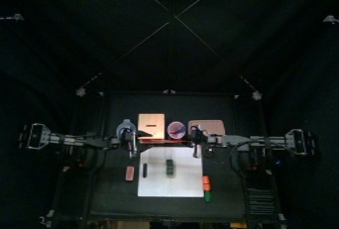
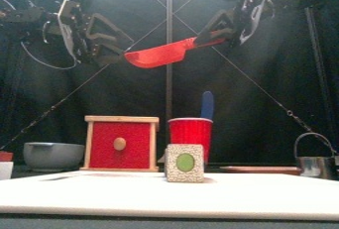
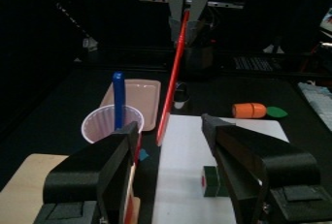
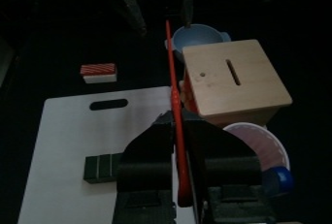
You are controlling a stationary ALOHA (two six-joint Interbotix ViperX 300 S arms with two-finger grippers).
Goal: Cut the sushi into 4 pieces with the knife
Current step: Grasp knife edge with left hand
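At the far left of the bench sit a small red-and-white toy [image 4: 97,71] and a blue-grey bowl [image 2: 54,155], with a wooden box [image 2: 122,144] just right of the bowl. None of them is in play.

Above them, the left end effector [image 3: 172,141] hangs high over the bench. Its jaws are spread apart and grasp nothing. The tip of the red knife [image 2: 166,52] reaches toward the gap between them, but whether it touches either jaw cannot be told.

The knife slants up to the right, well above everything on the bench. Its handle end is clenched in the right end effector [image 4: 184,145].

Below the knife, the sushi [image 2: 184,164] stands on the white cutting board [image 1: 155,181] in the middle of the bench, its speckled end with the green centre facing the front. It looks like one block, with no gap showing.

Behind it is the red cup [image 2: 189,132], which holds the blue knife [image 2: 207,104]. Further right are the pink tray [image 1: 208,127], a toy carrot [image 3: 257,110] beside the board, and the metal cutter [image 2: 315,164] at the edge.

As a judgement, the task is at its start. The knife is out of the cup and in the air, but no cut has been made. The blade must come down onto the sushi, and all three cuts are left.
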